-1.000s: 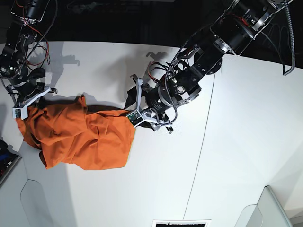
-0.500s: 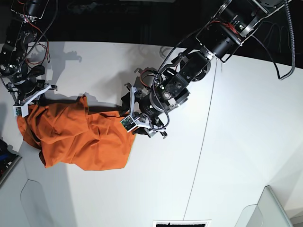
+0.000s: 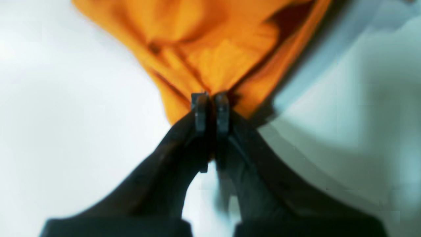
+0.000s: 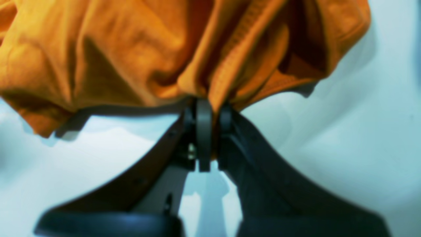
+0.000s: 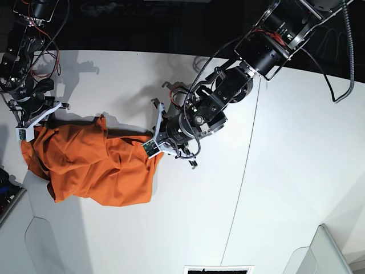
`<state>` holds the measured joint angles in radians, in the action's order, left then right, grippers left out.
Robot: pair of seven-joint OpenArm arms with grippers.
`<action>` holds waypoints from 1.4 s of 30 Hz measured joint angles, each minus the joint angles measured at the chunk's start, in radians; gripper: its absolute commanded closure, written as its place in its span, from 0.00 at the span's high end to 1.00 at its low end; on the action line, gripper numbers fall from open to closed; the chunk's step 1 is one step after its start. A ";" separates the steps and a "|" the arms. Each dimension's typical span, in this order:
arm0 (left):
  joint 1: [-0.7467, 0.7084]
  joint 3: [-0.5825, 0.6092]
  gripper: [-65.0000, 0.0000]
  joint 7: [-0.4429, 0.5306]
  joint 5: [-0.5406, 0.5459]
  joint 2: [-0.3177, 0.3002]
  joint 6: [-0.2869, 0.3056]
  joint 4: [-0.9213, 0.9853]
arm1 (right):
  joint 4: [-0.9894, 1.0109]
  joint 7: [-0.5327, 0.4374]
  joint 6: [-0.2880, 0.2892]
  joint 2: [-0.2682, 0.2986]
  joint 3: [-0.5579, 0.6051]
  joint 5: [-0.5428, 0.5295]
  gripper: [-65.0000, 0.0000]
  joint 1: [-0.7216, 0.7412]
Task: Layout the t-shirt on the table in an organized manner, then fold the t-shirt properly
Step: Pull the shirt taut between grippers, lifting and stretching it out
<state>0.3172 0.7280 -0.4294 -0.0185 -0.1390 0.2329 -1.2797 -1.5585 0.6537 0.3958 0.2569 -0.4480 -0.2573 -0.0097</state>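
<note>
White matte desk (image 5: 274, 188) under black backdrop at far edge, thin dark seam running near to far on right half. Bright orange short-sleeved fabric t-shirt (image 5: 94, 162) lying bunched on left part of desk, rumpled into a thick wad with deep folds, no sleeve or hem spread flat; collar and label not made out. Left tool (image 3: 212, 110) clenched on a pinch of cloth at wad's right edge, fabric fanning out taut from closed tips in wrist view. Right tool (image 4: 209, 113) likewise clamped on a gathered fold at far-left corner of wad, ribbed band visible just above tips.

Soft, light, limp material by look of it: likely to sag, drape and slip between pinch points rather than hold shape. Best taken, probably, at seams, shoulders or hem corners, where doubled cloth gives firmer purchase. Layout step judged under way; folding not yet begun.
</note>
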 measured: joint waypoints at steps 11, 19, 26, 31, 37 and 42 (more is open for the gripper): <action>0.007 -0.338 0.00 -0.111 0.240 -0.285 0.091 -0.340 | -0.189 0.026 0.017 0.146 -0.018 -0.147 0.00 -0.004; 0.008 -0.478 0.00 -0.170 0.388 -0.417 0.135 -0.484 | -0.263 0.030 0.031 0.205 -0.170 -0.273 0.00 -0.003; 0.008 -0.588 0.00 -0.229 0.429 -0.485 0.132 -0.522 | -0.264 0.068 0.093 0.206 -0.304 -0.341 0.00 -0.001; -0.043 -0.587 0.00 -0.281 0.473 -0.483 0.162 -0.494 | -0.260 0.118 0.095 0.205 -0.305 -0.354 0.00 -0.002; -0.126 -0.585 0.00 -0.288 0.475 -0.471 0.164 -0.494 | -0.260 0.119 0.117 0.205 -0.305 -0.391 0.00 -0.002; -0.136 -0.631 0.00 -0.297 0.477 -0.470 0.164 -0.523 | -0.260 0.140 0.137 0.205 -0.305 -0.425 0.00 -0.002</action>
<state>0.1814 0.0967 -0.7265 0.4587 -0.6094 0.3973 -1.8027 -1.8183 0.7940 0.5323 0.4622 -0.7532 -0.6823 -0.0113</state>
